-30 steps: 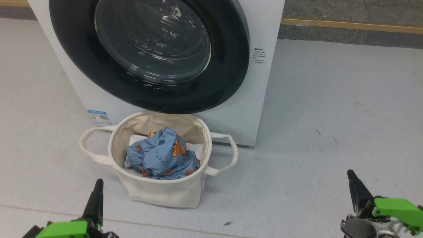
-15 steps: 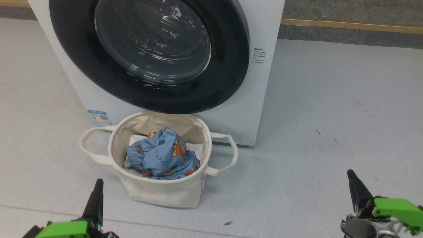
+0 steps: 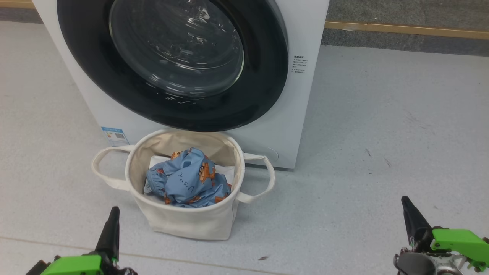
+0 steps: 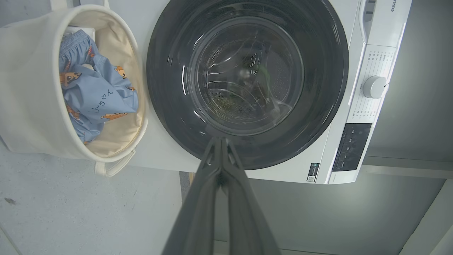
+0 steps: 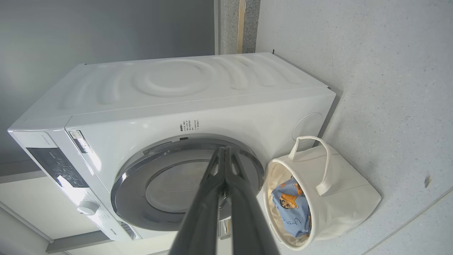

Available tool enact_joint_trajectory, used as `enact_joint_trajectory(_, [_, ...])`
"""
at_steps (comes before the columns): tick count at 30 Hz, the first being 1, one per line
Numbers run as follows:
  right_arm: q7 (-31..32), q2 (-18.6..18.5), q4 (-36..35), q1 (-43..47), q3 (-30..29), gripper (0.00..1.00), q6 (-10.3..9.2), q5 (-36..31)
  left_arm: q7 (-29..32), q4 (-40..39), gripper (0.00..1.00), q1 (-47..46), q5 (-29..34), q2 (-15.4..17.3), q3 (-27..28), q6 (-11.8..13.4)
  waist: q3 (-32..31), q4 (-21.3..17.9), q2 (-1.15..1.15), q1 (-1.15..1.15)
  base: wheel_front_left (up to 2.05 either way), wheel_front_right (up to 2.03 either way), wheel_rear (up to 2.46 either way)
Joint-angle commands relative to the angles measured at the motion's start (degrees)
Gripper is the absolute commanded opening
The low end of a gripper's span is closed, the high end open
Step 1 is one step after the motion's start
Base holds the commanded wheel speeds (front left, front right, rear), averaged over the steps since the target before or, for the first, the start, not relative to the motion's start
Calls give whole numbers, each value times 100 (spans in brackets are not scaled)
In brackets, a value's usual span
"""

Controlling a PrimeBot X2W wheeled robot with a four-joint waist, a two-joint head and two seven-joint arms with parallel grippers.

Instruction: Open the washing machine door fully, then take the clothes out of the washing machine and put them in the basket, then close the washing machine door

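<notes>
- Left fingers point(image 4: 220, 145) pressed together at the tips, nothing gripped between them.
- Right fingers point(image 5: 225, 152) closed the same way, tip against tip, and empty.
- In the head view, both pairs low in the picture's corners, tips pointing up, held above the floor point(image 3: 382, 152) and well apart from each other.
- Just ahead of the left fingers, a little toward the right ones: the basket point(image 3: 183, 223), upright on the floor, touched by neither pair.
- Inside the basket, below its rim: the clothes point(image 3: 187, 183), crumpled in a heap on top of a white folded sheet point(image 3: 226, 172).
- Farther out, right behind the basket: the washing machine point(image 3: 290, 114), white front facing the fingers; contact between basket rim and machine impossible to tell.
- On that front, above the basket: the washing machine door point(image 3: 265, 57), shut flush, a glossy black ring around bulging glass.
- Through the glass, in the left wrist view: the perforated steel drum point(image 4: 230, 102).
- At the machine's top end, farthest from the fingers: a round knob point(image 4: 374, 86) and a dark control panel point(image 4: 350, 145).
- Low on the machine's front, beyond the left fingers: a blue sticker point(image 3: 114, 136), just behind the basket's loop handle point(image 3: 100, 168).
- Far beyond the right fingers: a wooden strip point(image 3: 405, 28) across the floor's far edge.
</notes>
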Motion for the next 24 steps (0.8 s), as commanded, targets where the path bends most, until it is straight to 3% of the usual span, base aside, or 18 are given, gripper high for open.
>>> enact_joint_trajectory(1, [43,-32,-230,-87,107,0,6,31,46,-221,0,-142,-21,29,195,-40,0,0,0,0,0,0,0])
enact_joint_trajectory(24, [43,-32,-230,-87,107,0,6,31,46,-221,0,-142,-21,29,194,-40,0,0,0,0,0,0,0])
